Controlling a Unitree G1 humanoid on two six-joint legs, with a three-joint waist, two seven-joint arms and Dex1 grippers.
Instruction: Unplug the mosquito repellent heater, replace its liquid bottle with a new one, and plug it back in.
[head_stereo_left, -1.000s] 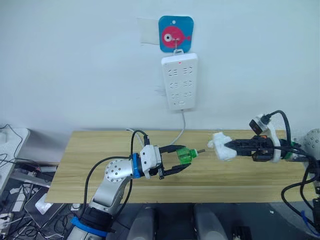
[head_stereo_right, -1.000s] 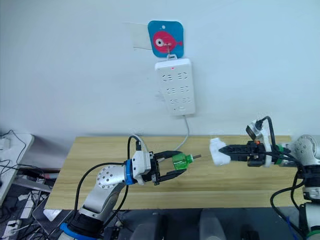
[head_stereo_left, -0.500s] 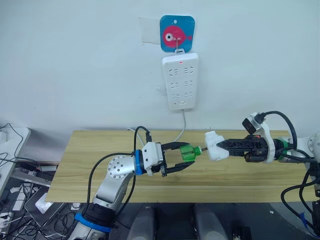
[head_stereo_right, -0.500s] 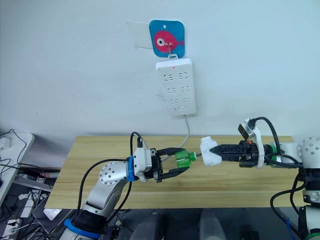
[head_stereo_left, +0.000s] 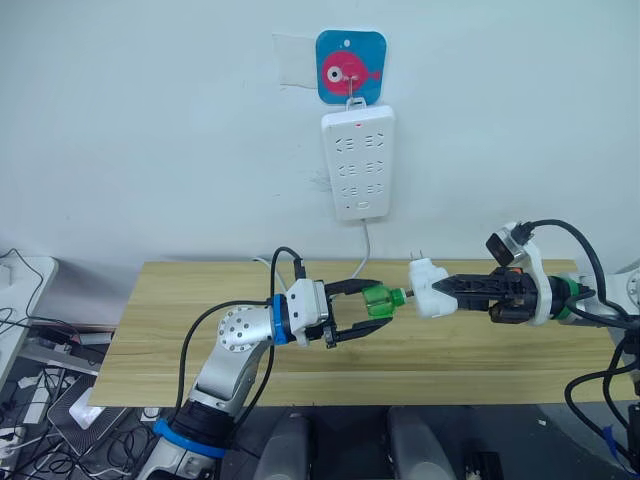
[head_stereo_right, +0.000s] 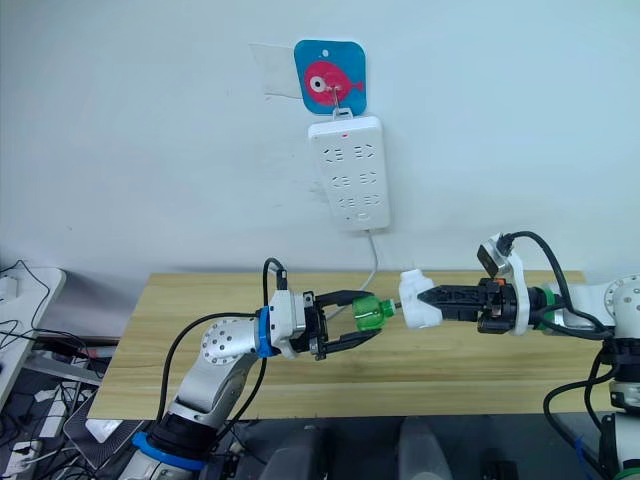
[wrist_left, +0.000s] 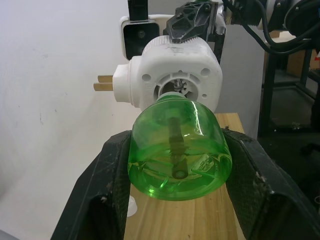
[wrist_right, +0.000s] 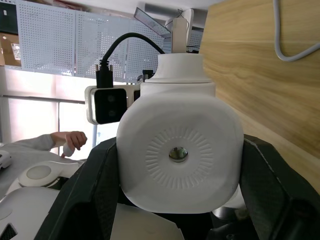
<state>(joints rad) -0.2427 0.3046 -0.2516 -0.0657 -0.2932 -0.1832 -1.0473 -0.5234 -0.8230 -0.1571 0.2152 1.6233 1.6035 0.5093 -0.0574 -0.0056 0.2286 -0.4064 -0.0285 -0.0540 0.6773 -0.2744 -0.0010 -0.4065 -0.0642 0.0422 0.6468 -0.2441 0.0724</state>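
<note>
Left pincer (head_stereo_left: 352, 312): we hold it level above the desk (head_stereo_left: 150, 330), its two black fingers pinching the green bottle (head_stereo_left: 378, 300) by the sides near the base. That leaves the neck free, pointing toward the right arm.

Green bottle: between the left fingers and lying horizontal. In the left wrist view the wick runs down its middle and only the wick's tip reaches the round opening in the heater's underside. We judge the bottle is being mated to the socket, not yet seated; it is not turned home.

Mosquito repellent heater (head_stereo_left: 430, 291): directly ahead of the left pincer's tips, a small gap away from the bottle neck. It is off the wall, carried in mid-air above the desk. Prongs (wrist_left: 102, 83) stick out sideways, clear of both grips, so it can go back to a socket later.

Right pincer (head_stereo_left: 462, 289): pressed onto the heater from the domed side; in the right wrist view the fingers flank the white body. This braces it against the bottle's push.

Power strip (head_stereo_left: 358, 164): on the wall above and behind both pincers, well apart, below a fish hook (head_stereo_left: 350, 66); its cable (head_stereo_left: 362, 258) drops to the desk.

Risk: slight misalignment would bend the wick.
</note>
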